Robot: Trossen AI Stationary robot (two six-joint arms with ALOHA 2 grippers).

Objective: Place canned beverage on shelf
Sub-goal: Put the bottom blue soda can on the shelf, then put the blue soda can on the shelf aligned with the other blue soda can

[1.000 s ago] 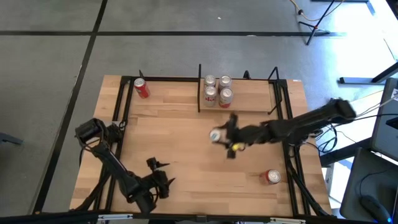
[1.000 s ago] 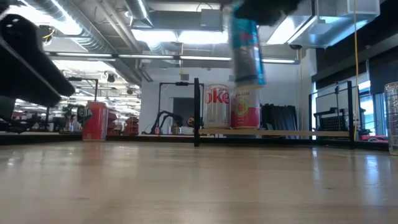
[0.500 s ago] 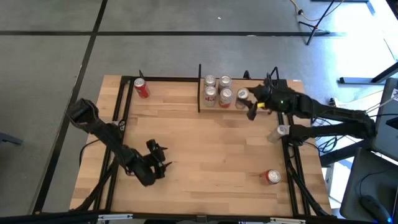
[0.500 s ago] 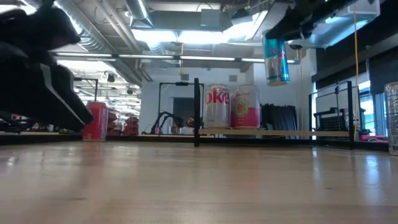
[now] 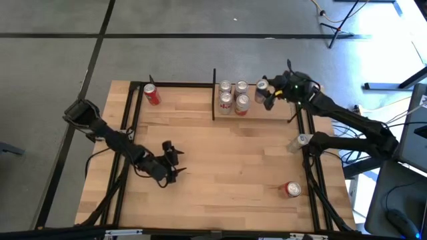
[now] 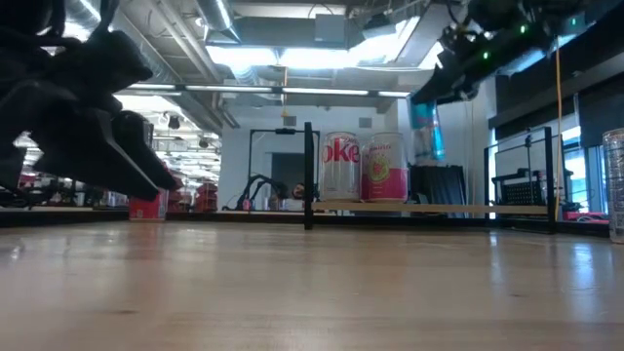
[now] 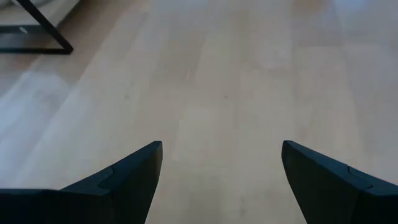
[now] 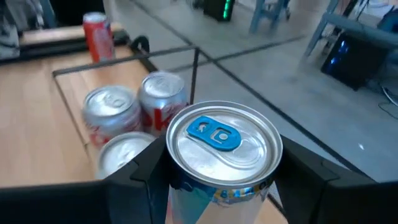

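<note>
My right gripper (image 5: 265,91) is shut on a silver and teal can (image 5: 261,87) with a blue tab (image 8: 216,133). It holds the can over the light-wood shelf (image 5: 278,107), just right of the cans standing on it (image 5: 233,95). In the low view the can (image 6: 426,132) hangs above the shelf board (image 6: 468,208), beside a Diet Coke can (image 6: 340,166) and a pink can (image 6: 384,168). My left gripper (image 5: 171,164) is open and empty above the bare table, near its left. My right gripper pinches the can's upper wall (image 8: 186,180) between its two fingers (image 8: 140,171), one on each opposite side, just below the rim. The fingers slant down from the table's right. The can is upright and lifted clear of the shelf board.
A red can (image 5: 152,95) stands at the far left of the table. Another red can (image 5: 292,190) stands near the right front. A pale can or bottle (image 5: 298,141) is by the right rail. Black uprights (image 5: 214,93) frame the shelf; bare board lies right of the held can.
My right gripper has carried the can from the table's middle toward the far edge and right, over the shelf, beside the standing cans. The can stays upright. My left gripper has gone a little toward the far edge.
</note>
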